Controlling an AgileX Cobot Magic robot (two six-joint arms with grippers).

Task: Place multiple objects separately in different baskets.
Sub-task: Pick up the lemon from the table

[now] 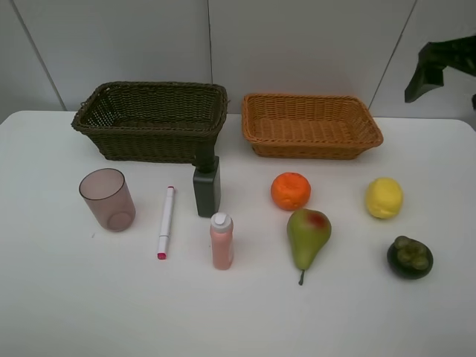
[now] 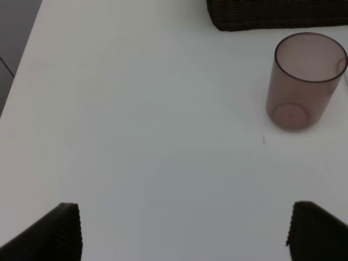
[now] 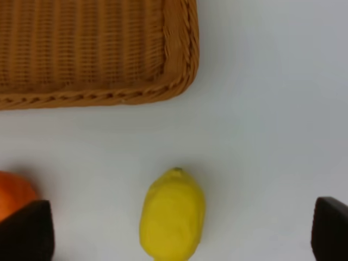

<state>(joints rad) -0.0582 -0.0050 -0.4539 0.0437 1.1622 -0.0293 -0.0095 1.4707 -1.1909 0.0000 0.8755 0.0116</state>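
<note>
Lemon (image 3: 173, 215) lies on table (image 1: 74, 312), near side of tan basket (image 3: 182, 54); cup (image 2: 302, 87) stands near side of dark basket (image 1: 149, 145). Left gripper (image 2: 185, 234) and right gripper (image 3: 179, 231) both spread wide, empty. Risk: off-centre pinch rolls lemon away.

On the white table (image 1: 59, 312), at the far side: dark olive basket (image 1: 149, 145) left, orange-tan basket (image 1: 309, 149) right. Nearer, from left to right: pinkish cup (image 1: 108, 199) upright, marker (image 1: 166, 222) lying flat, dark green bottle (image 1: 207, 190) and pink bottle (image 1: 222, 240) standing, orange (image 1: 290, 191), pear (image 1: 308, 236) on its side, lemon (image 1: 384, 198), dark green fruit (image 1: 410, 257) nearest at right.
</note>
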